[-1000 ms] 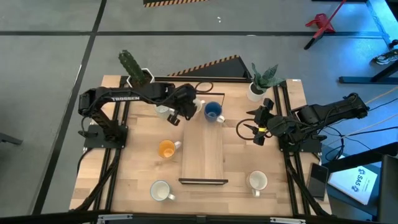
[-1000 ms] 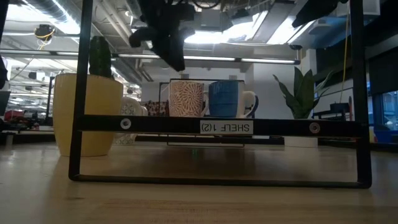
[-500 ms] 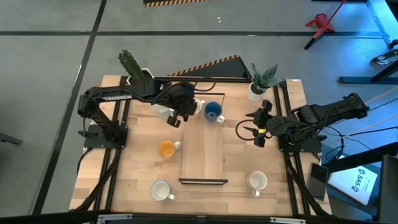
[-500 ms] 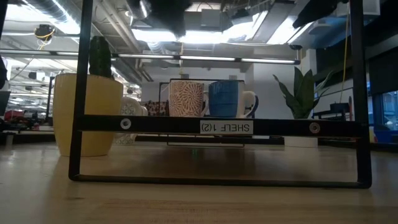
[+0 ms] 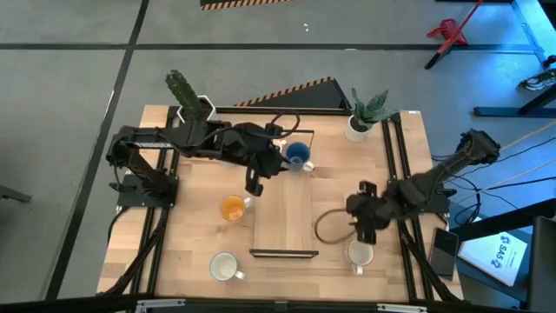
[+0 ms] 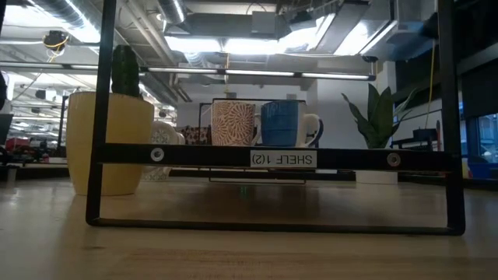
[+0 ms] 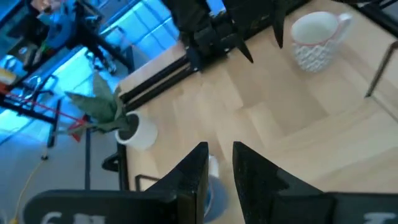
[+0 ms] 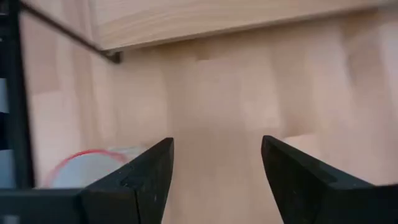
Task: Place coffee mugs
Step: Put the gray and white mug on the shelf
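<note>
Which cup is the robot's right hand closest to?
The white mug at the table's front right. The right gripper, fingers open, hangs just beside it. The blue mug, orange mug and other white mug are much farther away.

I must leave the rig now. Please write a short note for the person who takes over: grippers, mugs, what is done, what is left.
Left gripper: empty, nearly shut, over the table between the orange mug and the blue mug.
Right gripper: open, empty, above the table near the white mug at the front right.
Another white mug sits at the front left. A patterned mug stands beside the blue one at the back.
Done: the blue and patterned mugs are on the wooden shelf.
Left: pick up and place every other mug; the right arm looks set to take the front right one.
</note>
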